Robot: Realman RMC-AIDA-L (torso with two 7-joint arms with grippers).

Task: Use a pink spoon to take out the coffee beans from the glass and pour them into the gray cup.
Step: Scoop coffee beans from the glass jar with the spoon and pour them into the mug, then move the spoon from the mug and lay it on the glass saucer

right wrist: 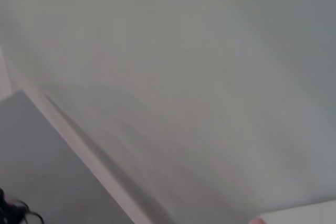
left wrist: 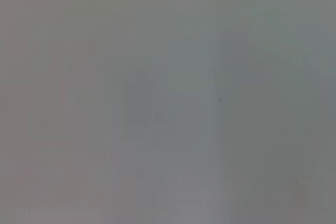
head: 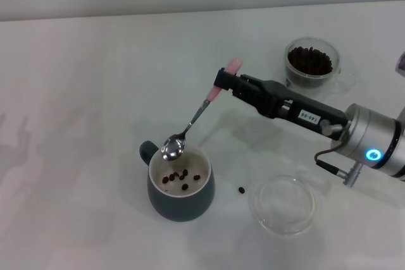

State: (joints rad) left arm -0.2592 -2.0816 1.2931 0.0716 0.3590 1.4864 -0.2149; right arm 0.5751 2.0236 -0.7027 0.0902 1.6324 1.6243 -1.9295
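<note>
You'll find one small white label [head: 308, 117] on the black forearm housing of the right arm [head: 285, 107]; it appears upside down, and its digits are too small to read reliably.

Plain white counter [head: 88, 105] filling nearly the whole head view, with a pale wall along the top edge. Low and just left of centre, the gray cup [head: 181, 195], handle pointing to the upper left, a few coffee beans [head: 180, 177] on its cream floor. Just right of it, one loose bean [head: 242, 190] on the bare surface. Lower right, a shallow clear glass dish [head: 284, 205]. Upper right, the glass [head: 311, 62], holding a dark heap of beans.
</note>
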